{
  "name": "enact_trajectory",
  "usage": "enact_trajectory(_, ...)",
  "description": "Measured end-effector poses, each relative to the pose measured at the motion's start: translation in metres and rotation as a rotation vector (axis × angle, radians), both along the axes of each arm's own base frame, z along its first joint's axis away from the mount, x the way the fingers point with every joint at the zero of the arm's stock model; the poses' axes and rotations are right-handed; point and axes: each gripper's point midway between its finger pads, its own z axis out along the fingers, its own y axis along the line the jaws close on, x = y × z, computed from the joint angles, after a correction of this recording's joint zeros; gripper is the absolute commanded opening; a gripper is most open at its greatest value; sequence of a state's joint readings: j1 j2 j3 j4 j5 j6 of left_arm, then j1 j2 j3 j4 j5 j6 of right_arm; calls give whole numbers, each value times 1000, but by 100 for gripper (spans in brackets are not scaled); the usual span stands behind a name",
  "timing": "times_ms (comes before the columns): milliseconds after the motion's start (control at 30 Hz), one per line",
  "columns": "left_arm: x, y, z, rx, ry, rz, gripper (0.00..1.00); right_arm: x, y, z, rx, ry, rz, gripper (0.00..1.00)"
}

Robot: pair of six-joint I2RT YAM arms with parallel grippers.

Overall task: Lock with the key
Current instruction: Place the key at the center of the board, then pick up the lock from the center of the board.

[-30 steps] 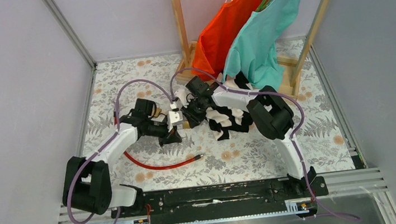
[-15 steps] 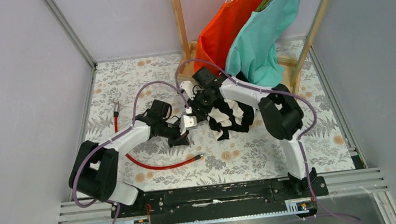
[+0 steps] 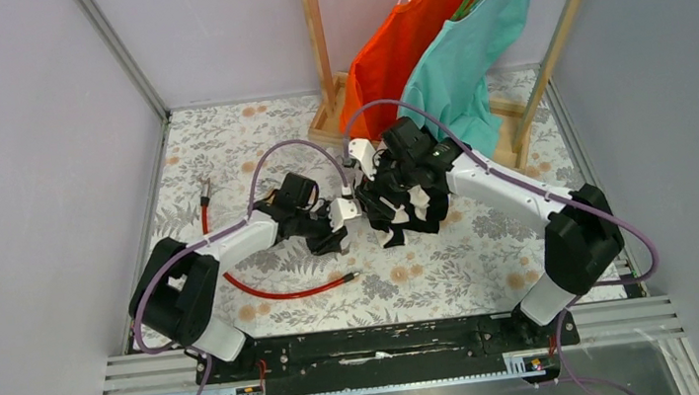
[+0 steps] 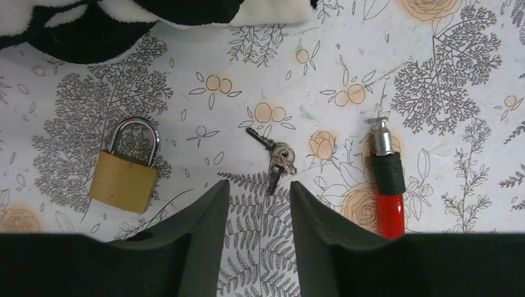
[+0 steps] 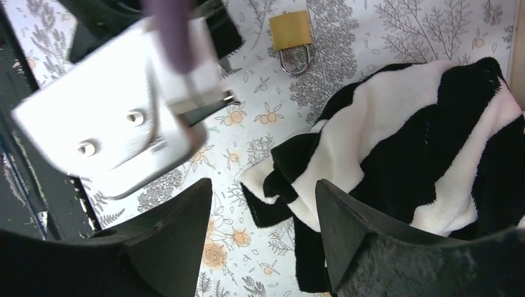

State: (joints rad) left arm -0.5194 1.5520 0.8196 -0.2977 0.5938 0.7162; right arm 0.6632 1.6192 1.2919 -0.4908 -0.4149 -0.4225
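The key (image 4: 276,157) is a small dark metal bunch on a ring, lying flat on the floral mat. The brass padlock (image 4: 124,172) lies flat to its left, shackle closed, and also shows in the right wrist view (image 5: 292,32). My left gripper (image 4: 259,187) is open and empty, hovering with the key just beyond its fingertips. In the top view it (image 3: 329,242) is at mid-table. My right gripper (image 5: 263,185) is open and empty above the mat and a cloth edge; in the top view it (image 3: 377,192) is close beside the left wrist. Key and padlock are hidden in the top view.
A red cable with a metal tip (image 4: 387,179) lies right of the key and curves across the mat (image 3: 277,292). A black-and-white cloth (image 5: 402,136) lies under the right arm. A wooden rack with orange (image 3: 398,43) and teal (image 3: 464,55) shirts stands behind.
My left arm has reached further right over the mat. My right arm has swung its elbow out to the right and its gripper has shifted right, away from the left gripper.
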Motion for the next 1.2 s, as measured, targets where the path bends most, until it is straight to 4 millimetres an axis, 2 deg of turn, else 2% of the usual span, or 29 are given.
enact_trajectory(233,6,4,17,-2,-41,46,61,0,6,17,62,-59,16,71)
enact_trajectory(400,19,17,47,-39,-122,103,67,1,7,12,70,-69,11,73)
enact_trajectory(567,38,55,66,-57,-158,243,70,0,6,3,73,-55,-5,74)
enact_trajectory(733,65,113,74,-81,-128,512,72,0,7,3,82,-53,-8,74)
enact_trajectory(833,79,143,75,-85,-118,672,74,1,8,4,89,-59,-7,74)
enact_trajectory(900,87,153,74,-77,-117,744,75,0,9,4,92,-55,-4,74)
enact_trajectory(1033,103,162,56,-38,-58,838,75,0,9,3,92,-54,-3,74)
enact_trajectory(1200,133,170,28,21,15,916,75,-1,8,1,88,-53,0,74)
